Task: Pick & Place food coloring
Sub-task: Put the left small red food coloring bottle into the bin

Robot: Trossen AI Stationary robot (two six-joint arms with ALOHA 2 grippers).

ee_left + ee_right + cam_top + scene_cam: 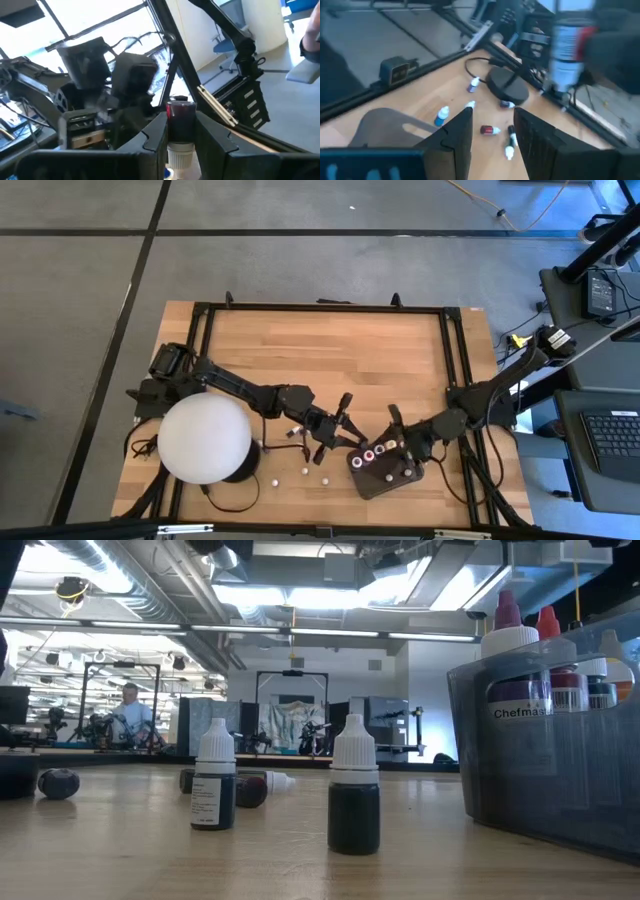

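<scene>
A smooth white dome [204, 438] sat at the left of the wooden surface [330, 360]. Beside it, the left gripper [181, 131] held a red food coloring bottle [181, 120] between its fingers. Loose bottles [354, 785] stood nearby. The dark tray [388, 468] held capped bottles, one labelled "Chefmas". The right gripper [492, 131] hung over it, fingers narrowly apart, empty.

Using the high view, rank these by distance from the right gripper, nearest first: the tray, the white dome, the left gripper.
1. Tray: directly beneath the right gripper, at the table's front.
2. Left gripper: just beyond the tray's left edge, shut on a red bottle.
3. White dome: far off at the front left.
</scene>
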